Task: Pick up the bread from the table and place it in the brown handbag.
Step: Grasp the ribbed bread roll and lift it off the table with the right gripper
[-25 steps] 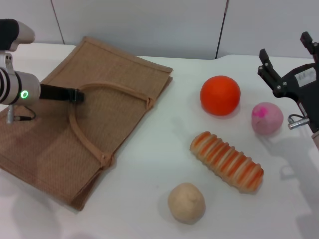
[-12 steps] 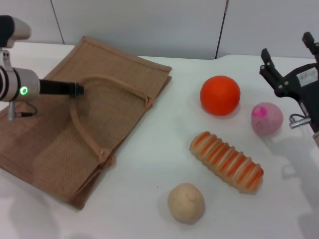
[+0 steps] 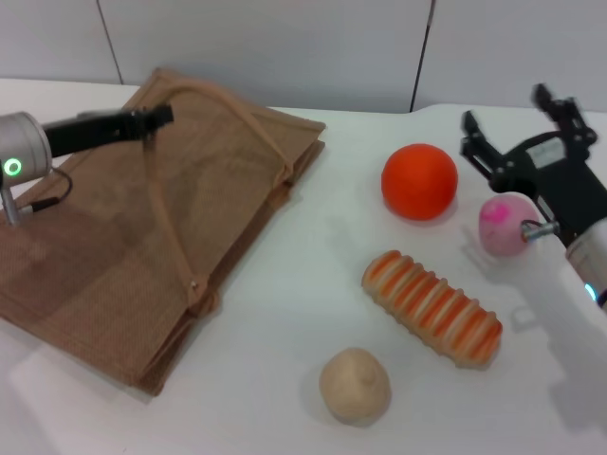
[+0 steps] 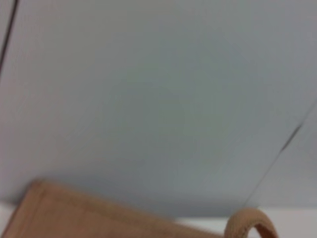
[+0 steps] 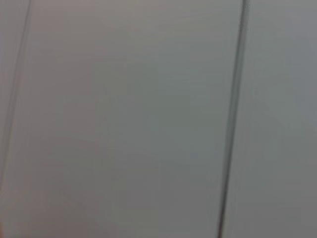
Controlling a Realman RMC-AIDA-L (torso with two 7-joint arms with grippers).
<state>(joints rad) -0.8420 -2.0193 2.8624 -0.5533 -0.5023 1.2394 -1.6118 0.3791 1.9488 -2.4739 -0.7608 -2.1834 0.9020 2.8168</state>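
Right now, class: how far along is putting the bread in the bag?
Early. Done: the left claw has the bag's strap pulled up toward the far edge. In hand: the right claw, open and empty, hangs above the pink ball. Left: the bread lies untouched on the table; it needs grasping, carrying and putting in.

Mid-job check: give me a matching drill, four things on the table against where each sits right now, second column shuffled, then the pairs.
Things:
1. bread
2. orange ball
3. pink ball
4. brown handbag

Places:
A. lying on the robot's left, one strap handle lifted by the left gripper
B. just below the open right gripper
C. between the beige lump and the pink ball
D. behind the bread, toward the wall

Pairs: 1-C, 2-D, 3-B, 4-A
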